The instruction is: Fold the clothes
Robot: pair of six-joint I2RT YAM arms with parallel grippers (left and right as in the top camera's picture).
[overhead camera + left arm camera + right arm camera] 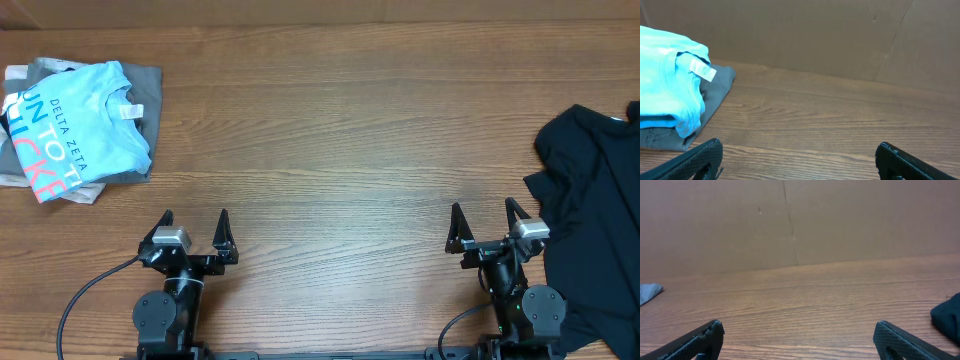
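Observation:
The clothes, a black T-shirt (592, 200), lie crumpled at the table's right edge, partly cut off by the frame; a dark corner of the clothes (947, 319) shows at the right of the right wrist view. My right gripper (485, 213) stands open near the front edge, just left of the shirt and apart from it; in its own view the right gripper (799, 330) has only bare wood between its fingers. My left gripper (194, 219) is open at the front left, and the left gripper (799, 150) holds nothing.
A folded light-blue T-shirt (70, 125) printed "DELTA ZETA" rests on a grey folded shirt (145, 90) at the far left. Both appear in the left wrist view, light-blue T-shirt (667, 80) over grey shirt (715, 95). A brown cardboard wall (800, 220) backs the wooden table (340, 150).

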